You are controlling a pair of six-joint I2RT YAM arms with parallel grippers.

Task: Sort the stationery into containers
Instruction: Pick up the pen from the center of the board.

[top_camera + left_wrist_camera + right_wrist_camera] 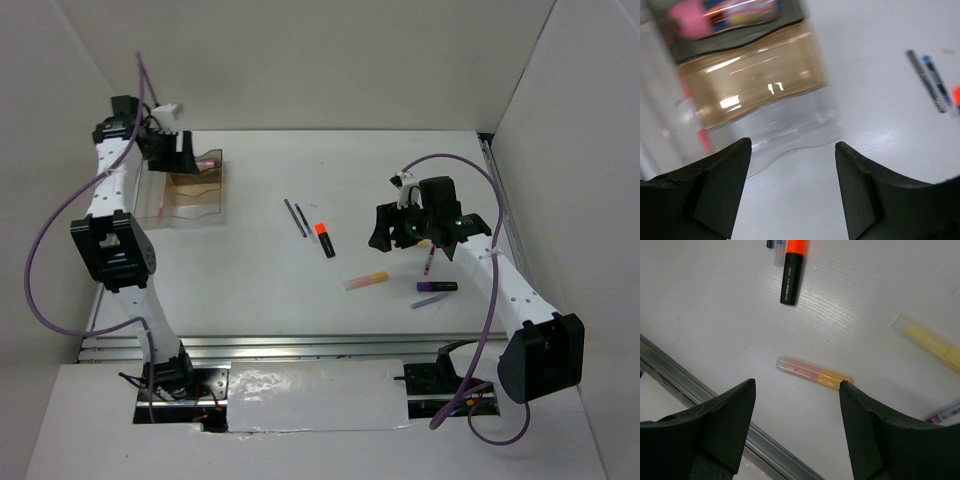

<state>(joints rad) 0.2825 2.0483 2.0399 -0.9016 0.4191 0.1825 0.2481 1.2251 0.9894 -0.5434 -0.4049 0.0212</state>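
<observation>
The clear organiser tray with a brownish bottom sits at the far left; a pink-capped tube lies in its far compartment. My left gripper hovers over the tray, open and empty; its wrist view shows the tray, the tube and a thin red pen at the tray's left side. My right gripper is open and empty above the yellow-pink marker. An orange-capped black highlighter, two dark pencils, the yellow-pink marker, a purple marker and another thin red pen lie loose. A pale yellow stick lies to the right.
A metal rail runs along the table's near edge, also in the right wrist view. White walls close in the table at the back and both sides. A thin greyish pen lies near the purple marker.
</observation>
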